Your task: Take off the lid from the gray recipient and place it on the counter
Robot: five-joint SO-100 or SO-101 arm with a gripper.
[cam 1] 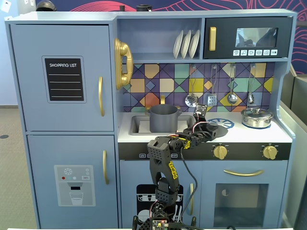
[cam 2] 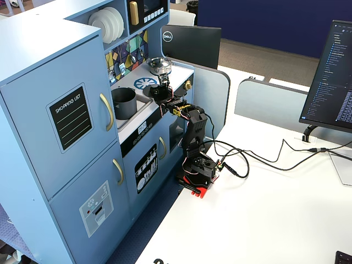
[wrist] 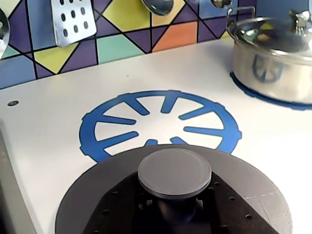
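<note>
The gray recipient (cam 1: 163, 119) stands open in the sink cutout, also in the other fixed view (cam 2: 124, 103). My gripper (wrist: 175, 207) is shut on the stem under the knob (wrist: 174, 171) of the dark gray lid (wrist: 87, 204). The lid is level and low over the white counter (wrist: 58, 122), covering the near edge of the blue burner ring (wrist: 161, 119). I cannot tell if it touches the counter. In a fixed view the lid (cam 1: 214, 130) is right of the recipient, with the gripper (cam 1: 205, 127) on it.
A shiny steel pot with its lid (wrist: 273, 53) stands on the counter's right side (cam 1: 256, 117). Utensils (cam 1: 212, 98) hang on the tiled back wall. The sink (cam 1: 136, 125) lies left of the lid. Knobs (cam 1: 220, 152) line the front panel.
</note>
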